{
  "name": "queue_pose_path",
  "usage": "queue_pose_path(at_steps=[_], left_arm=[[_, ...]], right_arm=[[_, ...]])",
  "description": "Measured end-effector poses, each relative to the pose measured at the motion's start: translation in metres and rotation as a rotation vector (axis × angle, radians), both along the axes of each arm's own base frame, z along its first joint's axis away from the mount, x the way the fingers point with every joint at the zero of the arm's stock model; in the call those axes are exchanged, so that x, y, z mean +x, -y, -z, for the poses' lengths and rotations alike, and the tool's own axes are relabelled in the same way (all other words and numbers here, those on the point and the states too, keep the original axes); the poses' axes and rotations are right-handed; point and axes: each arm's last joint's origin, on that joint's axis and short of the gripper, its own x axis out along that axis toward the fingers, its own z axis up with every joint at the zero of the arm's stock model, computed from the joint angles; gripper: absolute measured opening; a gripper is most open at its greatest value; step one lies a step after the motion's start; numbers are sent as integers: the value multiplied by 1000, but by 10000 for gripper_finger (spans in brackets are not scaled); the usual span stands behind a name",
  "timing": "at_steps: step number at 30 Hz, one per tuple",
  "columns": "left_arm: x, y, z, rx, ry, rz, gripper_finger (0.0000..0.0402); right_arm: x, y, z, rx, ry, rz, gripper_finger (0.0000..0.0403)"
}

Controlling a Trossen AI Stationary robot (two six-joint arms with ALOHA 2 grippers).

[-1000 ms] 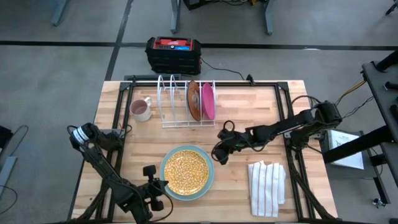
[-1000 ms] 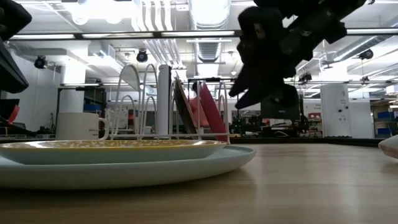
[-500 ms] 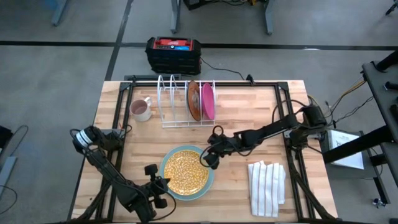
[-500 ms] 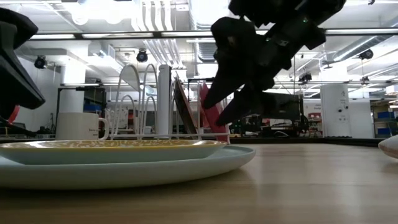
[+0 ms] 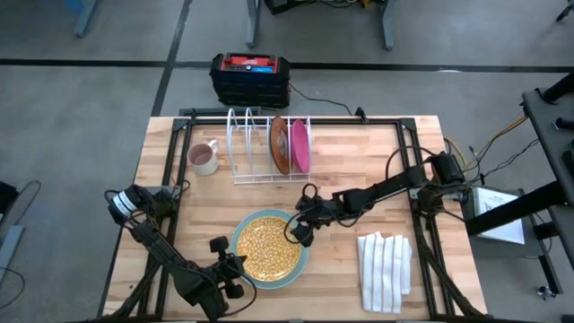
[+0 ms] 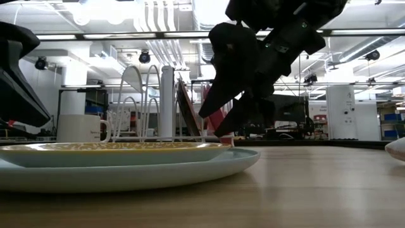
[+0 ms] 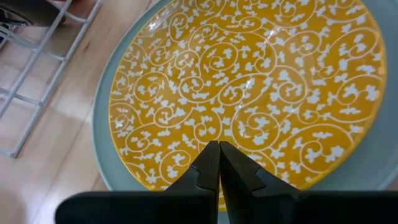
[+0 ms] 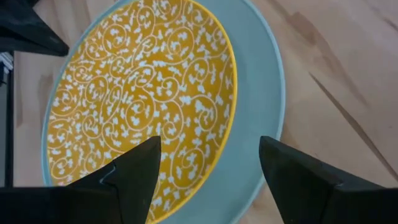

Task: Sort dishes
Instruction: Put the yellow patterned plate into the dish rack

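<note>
Above the yellow plate's [image 5: 265, 246] rim, the right claw [image 5: 299, 232] spread wide (left claw [image 7: 219, 163] clenched, empty, opposite).

Yellow white-scrolled plate [image 5: 266, 248] on teal plate [image 5: 300, 258]

wooden surface [image 5: 359, 170] has a white wire rack [image 5: 260, 148] at the back, mug [image 5: 203, 158] just left of it, teal plate [image 5: 300, 254] near the front middle, and a folded striped cloth [image 5: 386, 269] at the front right
</note>
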Motion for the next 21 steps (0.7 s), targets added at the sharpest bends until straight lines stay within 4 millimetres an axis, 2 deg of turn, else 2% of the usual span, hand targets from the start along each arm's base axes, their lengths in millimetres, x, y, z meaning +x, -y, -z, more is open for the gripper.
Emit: queue_pose_path(at_steps=[13,21], left_arm=[[1,-2,2,-20,-3,-24,0],[-2,-6,12,-62,21,-60,0]], right_arm=[[1,-1,10,21,-26,-7,264],[6,-5,6,70,38,-48,262]])
